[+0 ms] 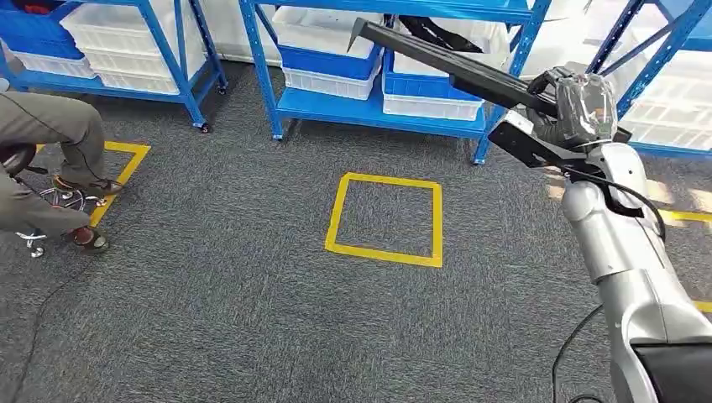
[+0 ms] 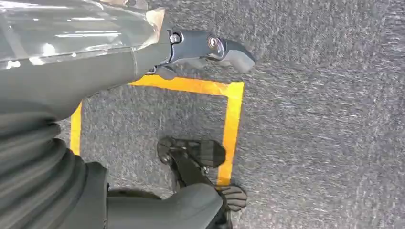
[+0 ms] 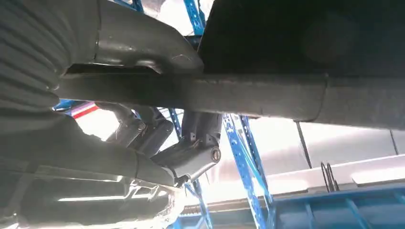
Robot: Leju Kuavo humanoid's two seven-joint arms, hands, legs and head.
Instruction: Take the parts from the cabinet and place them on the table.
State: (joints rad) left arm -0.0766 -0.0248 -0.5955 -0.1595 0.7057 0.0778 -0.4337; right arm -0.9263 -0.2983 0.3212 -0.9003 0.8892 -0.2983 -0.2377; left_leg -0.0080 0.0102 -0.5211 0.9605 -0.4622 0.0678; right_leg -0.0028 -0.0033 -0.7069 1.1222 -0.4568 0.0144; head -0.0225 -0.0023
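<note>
From the head view, my right hand (image 1: 579,105) is raised at the right side, fingers wrapped around a long black part (image 1: 453,69). The part's long axis runs from my grip up and to the left, its far end reaching over the blue rack (image 1: 378,109) with its white bins (image 1: 332,82). On the carpet in front of me lies a yellow square (image 1: 388,218) of tape; a seated person (image 1: 46,168) is at the far left. No table is visible from here, so I judge I must turn before setting the part down, minding that long end near the rack.

At the left wrist, my left hand (image 2: 205,50) hangs over the carpet near a corner of yellow tape (image 2: 229,119). It holds nothing, though whether the fingers are spread or curled I cannot tell.

At the right wrist, the part (image 3: 267,98) crosses the picture as a dark bar, my fingers (image 3: 191,152) pressed around it from beneath, I think; the backlight makes this murky.
</note>
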